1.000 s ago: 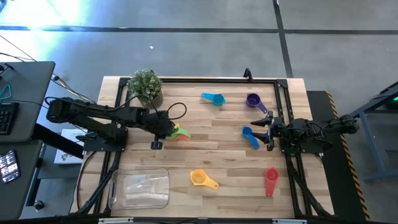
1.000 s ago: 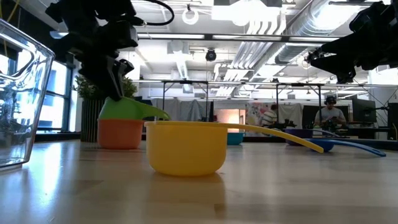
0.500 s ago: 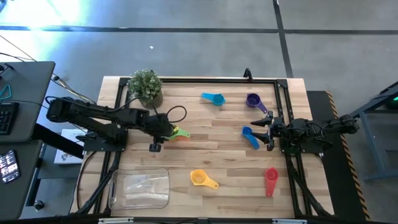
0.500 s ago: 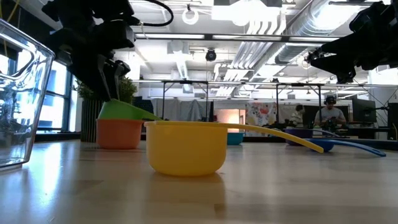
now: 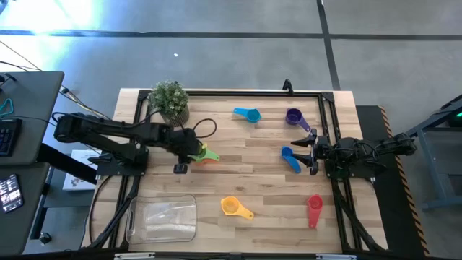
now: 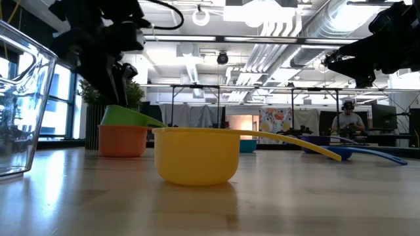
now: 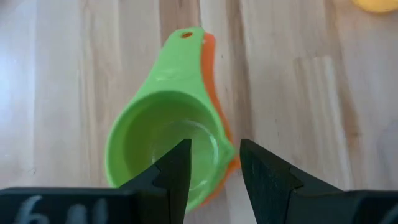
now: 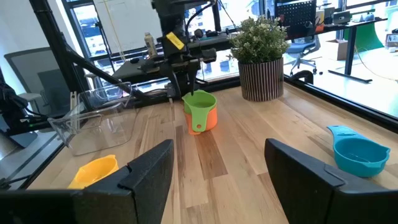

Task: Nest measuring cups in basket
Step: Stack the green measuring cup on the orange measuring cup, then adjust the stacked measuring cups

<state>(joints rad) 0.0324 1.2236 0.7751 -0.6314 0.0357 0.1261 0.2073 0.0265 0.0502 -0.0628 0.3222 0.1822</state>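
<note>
From above, the left pincer is seen over the green cup, which is nested in the orange cup at about ten o'clock on the counter. The basket lies at seven o'clock, and the right pincer, spread wide and empty, waits at three o'clock.

At counter height, the green cup is seated inside the orange cup, behind the yellow cup.

In the left wrist view, the fingers are parted over the green cup's rim, nothing being gripped.

In the right wrist view, the stacked pair stands near the plant.
</note>
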